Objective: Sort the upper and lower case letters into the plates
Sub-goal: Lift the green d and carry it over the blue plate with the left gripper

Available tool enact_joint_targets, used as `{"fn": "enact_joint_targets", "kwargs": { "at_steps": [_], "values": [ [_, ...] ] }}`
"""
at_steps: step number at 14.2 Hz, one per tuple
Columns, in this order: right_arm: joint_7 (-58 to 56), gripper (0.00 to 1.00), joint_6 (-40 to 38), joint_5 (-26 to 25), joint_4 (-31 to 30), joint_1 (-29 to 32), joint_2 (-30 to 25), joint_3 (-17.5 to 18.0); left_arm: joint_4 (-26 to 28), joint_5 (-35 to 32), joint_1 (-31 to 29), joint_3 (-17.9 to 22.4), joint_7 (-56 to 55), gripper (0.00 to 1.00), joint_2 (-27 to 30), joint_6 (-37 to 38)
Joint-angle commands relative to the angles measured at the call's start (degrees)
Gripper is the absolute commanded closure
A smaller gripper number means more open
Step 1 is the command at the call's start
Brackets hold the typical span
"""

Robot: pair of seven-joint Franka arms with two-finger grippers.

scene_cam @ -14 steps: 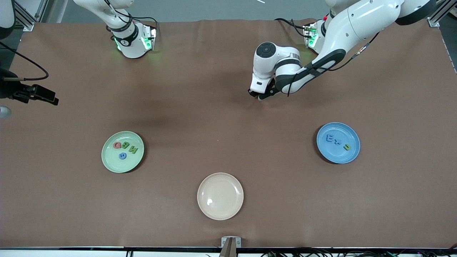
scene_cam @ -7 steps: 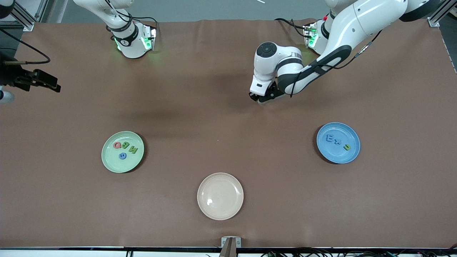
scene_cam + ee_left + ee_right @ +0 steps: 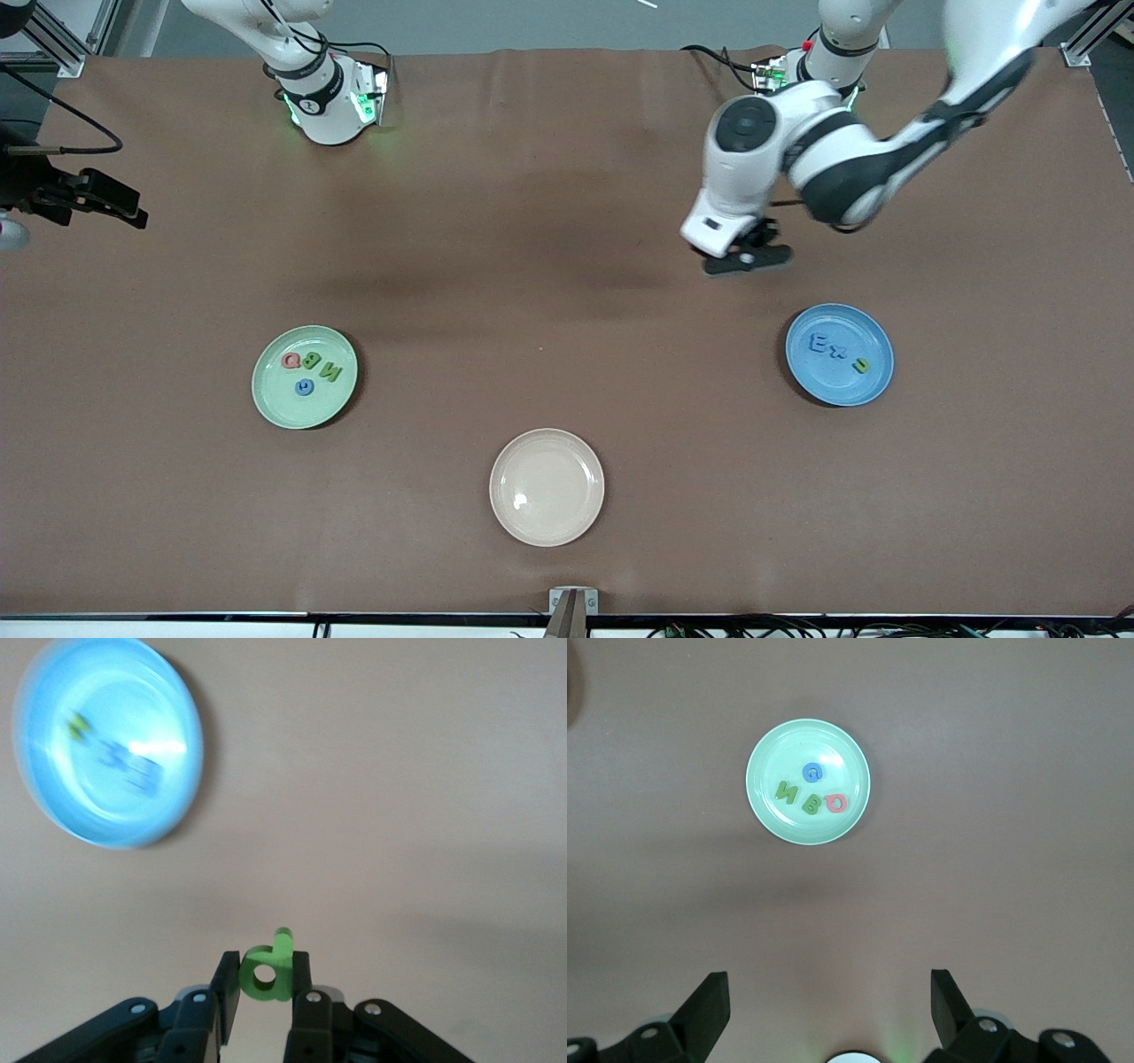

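My left gripper [image 3: 749, 260] is up over the bare table between the left arm's base and the sky blue plate [image 3: 839, 354]. It is shut on a small green lower-case letter d [image 3: 268, 969]. The blue plate, also in the left wrist view [image 3: 106, 740], holds three small letters. The mint green plate [image 3: 305, 377] toward the right arm's end holds several letters: red, green and blue; it shows in the right wrist view too [image 3: 808, 781]. My right gripper [image 3: 97, 206] is open and empty, high at the right arm's end of the table; its fingers [image 3: 709, 1005] stand wide apart.
A cream-beige round plate [image 3: 547, 486] lies empty near the table's front edge, between the two coloured plates. A brown cloth [image 3: 496, 266] covers the table. The arm bases stand along the table's edge farthest from the front camera.
My left gripper has swung with the green d toward the left arm's end, now closer to the blue plate. The right gripper rose slightly and then held still.
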State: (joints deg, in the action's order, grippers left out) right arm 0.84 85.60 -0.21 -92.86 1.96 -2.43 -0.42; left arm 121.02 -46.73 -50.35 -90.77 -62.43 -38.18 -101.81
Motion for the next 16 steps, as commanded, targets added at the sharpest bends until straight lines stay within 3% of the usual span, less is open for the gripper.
{"fn": "enact_joint_targets", "kwargs": {
  "at_steps": [1, 4, 6, 13, 16],
  "values": [
    [0.48, 0.0, 1.24, -0.14, -1.7, 0.24, -1.26, 0.07, -1.49, 2.51, -12.0, -3.88, 19.47, 1.0, 0.48, 3.55],
    [0.48, 0.0, -0.33, -0.23, -1.62, -0.2, -2.14, -0.02, -1.32, 2.7, -21.26, -3.98, 34.19, 0.99, -0.57, 2.94],
    [0.48, 0.0, -1.22, -0.93, -1.71, -1.69, -3.19, -0.37, -0.7, 2.17, -23.38, -1.8, 38.07, 0.99, -1.28, 0.49],
    [0.48, 0.0, -2.01, -0.59, -1.79, -2.05, -3.81, -1.95, 0.97, 0.42, -23.3, 9.19, 44.24, 0.98, -1.36, -9.09],
    [0.48, 0.0, -1.66, -0.14, -1.88, -1.87, -3.72, -1.96, 0.88, -1.33, -19.02, 15.86, 44.15, 0.98, -1.46, -14.45]
  ]
}}
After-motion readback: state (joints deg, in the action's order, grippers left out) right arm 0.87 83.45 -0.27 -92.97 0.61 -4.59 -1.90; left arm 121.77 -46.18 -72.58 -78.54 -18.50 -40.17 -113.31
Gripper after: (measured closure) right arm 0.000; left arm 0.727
